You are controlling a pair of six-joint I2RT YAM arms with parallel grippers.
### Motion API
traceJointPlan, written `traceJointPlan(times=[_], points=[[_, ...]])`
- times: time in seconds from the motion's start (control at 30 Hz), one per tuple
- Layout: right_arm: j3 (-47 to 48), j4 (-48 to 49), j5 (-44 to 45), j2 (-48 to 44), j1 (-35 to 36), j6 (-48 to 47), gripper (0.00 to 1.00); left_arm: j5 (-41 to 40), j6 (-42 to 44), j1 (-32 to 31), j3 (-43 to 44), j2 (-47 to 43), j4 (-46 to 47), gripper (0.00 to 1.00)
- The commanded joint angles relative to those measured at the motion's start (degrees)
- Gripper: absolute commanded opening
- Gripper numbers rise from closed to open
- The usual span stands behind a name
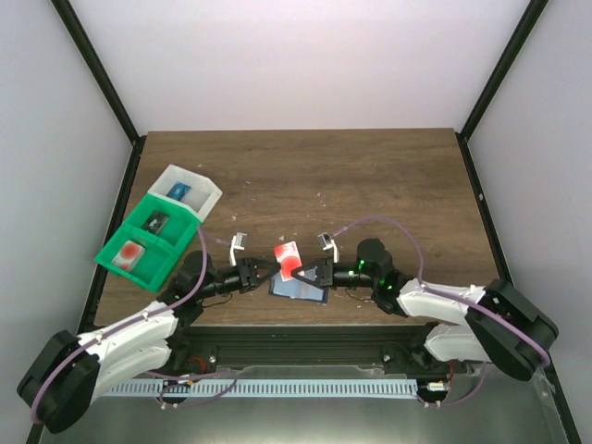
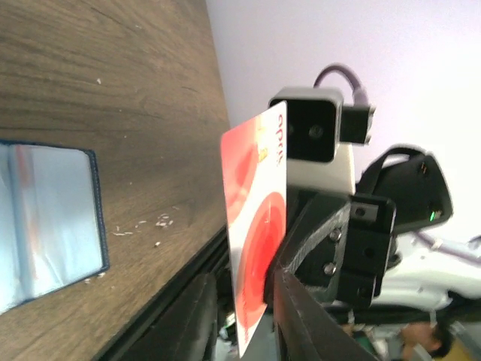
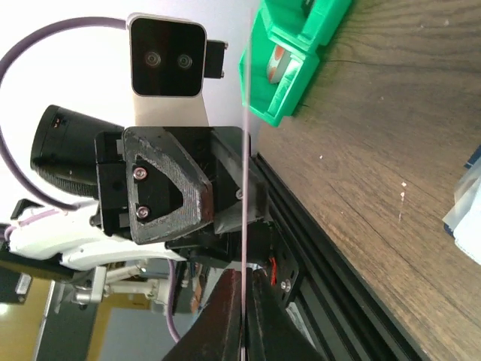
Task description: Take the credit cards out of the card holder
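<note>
One credit card (image 1: pixel 288 257) is out of the card holder (image 1: pixel 298 288) and lifted off it. In the top view it shows at the holder's far edge, between the two arms. The right gripper (image 3: pixel 243 301) grips it: in that wrist view the card is edge-on, a thin line, with the two fingers pressed together on its lower end. The card's long axis runs across those fingers, so most of it sticks out to one side of the tips.

The left gripper (image 2: pixel 245 304) faces it from the other side with its fingers spread and the card's end showing in the gap between them. I cannot tell whether either finger touches the card. Both grippers are about equally close to it (only the right one pinches). The card's broad face is turned partly toward the left wrist camera, so I judge a handover would need the left fingers lined up across the faces first.

The holder lies open and flat on the tabletop (image 1: pixel 370 176); I cannot make out whether more cards sit in it. The green bin (image 1: pixel 174 252) is well apart, on the left arm's side.

A few letters run beside a small yellow mark near the card's top edge, too blurred to read. No brand is legible.
</note>
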Motion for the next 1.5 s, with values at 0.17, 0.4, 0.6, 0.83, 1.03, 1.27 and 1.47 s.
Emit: traceJointPlan(times=[0.17,0.4,0.6,0.83,1.03,1.27,1.47], points=[[3.21,-21.93,-7.84,-9.41,-0.19,-22.38,0.01,4.07,12.49,0.19,5.45,-10.48,-20.44,0.55],[3.89,-28.43,-19.58,-11.01,-0.13,-29.2,0.0,6.05,25.66,0.19,15.83,-12.38,-42.37,0.56],[4.91,-29.26,-26.81,-12.74,-0.15,-31.79,0.0,14.96,29.72,0.13,17.23,-10.59,-45.55,0.5],[7.02,-32.82,-27.23,-12.55,-0.15,-34.11,0.0,22.0,27.97,0.16,15.73,-10.33,-39.65,0.38],[6.67,-30.98,-27.96,-11.37,-0.14,-32.77,0.0,23.65,26.29,0.19,14.51,-8.98,-35.76,0.29],[6.2,-29.5,-28.47,-10.65,-0.15,-31.86,0.0,24.04,25.79,0.18,14.32,-7.51,-33.96,0.1],[5.89,-29.7,-27.14,-10.72,-0.15,-31.81,0.01,22.32,24.76,0.16,14.29,-8.54,-33.34,0.0]])
